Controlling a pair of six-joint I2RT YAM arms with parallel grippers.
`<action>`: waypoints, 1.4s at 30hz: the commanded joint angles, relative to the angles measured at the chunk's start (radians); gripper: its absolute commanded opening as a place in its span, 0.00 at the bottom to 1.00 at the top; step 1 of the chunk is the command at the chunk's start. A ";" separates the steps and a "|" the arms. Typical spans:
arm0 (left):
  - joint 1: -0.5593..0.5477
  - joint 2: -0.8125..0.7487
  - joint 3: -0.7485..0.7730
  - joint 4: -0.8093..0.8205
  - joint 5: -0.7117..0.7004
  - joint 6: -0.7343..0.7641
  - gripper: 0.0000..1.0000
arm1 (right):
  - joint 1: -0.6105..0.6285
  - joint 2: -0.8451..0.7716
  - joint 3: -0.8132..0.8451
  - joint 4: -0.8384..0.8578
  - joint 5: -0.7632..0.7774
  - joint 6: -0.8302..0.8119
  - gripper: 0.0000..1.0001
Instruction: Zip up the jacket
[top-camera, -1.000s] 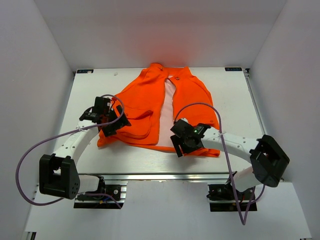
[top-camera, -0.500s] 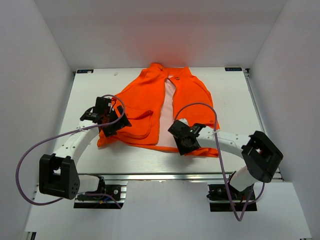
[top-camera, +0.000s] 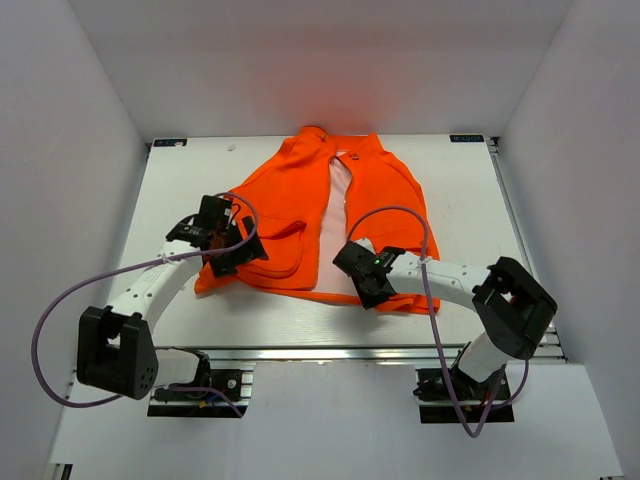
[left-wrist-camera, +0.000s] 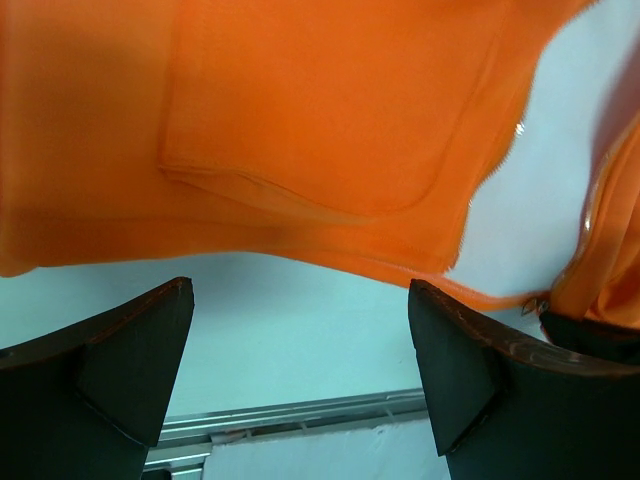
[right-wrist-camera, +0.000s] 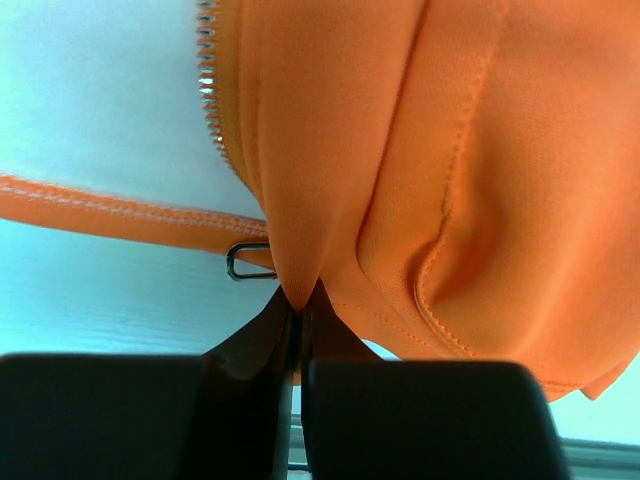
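The orange jacket (top-camera: 285, 200) lies flat on the white table (top-camera: 470, 200), its front unzipped with a pale gap down the middle. My right gripper (top-camera: 360, 285) is at the bottom hem of the right panel, beside the zipper. In the right wrist view it (right-wrist-camera: 300, 300) is shut on a fold of jacket fabric (right-wrist-camera: 330, 150), with the zipper teeth (right-wrist-camera: 210, 90) and a metal pull ring (right-wrist-camera: 245, 262) just left of it. My left gripper (top-camera: 232, 258) hovers open over the left panel's lower edge. Its fingers (left-wrist-camera: 460, 360) hold nothing, and the pocket (left-wrist-camera: 320, 120) lies beyond them.
White walls enclose the table on the left, right and back. A metal rail (top-camera: 330, 352) runs along the near edge by the arm bases. Purple cables (top-camera: 60, 300) loop off both arms.
My right gripper has closed from open onto the jacket's bottom hem, and its arm has shifted slightly left. The left gripper drifted a little, still open.
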 joint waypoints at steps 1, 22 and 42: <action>-0.075 0.011 0.065 -0.021 -0.026 0.044 0.98 | 0.002 -0.038 0.032 0.058 -0.069 -0.024 0.00; -0.445 0.485 0.346 -0.070 -0.141 0.108 0.89 | -0.245 -0.512 -0.226 0.252 -0.378 -0.036 0.00; -0.504 0.626 0.387 -0.088 -0.295 -0.007 0.55 | -0.289 -0.521 -0.278 0.263 -0.369 -0.033 0.00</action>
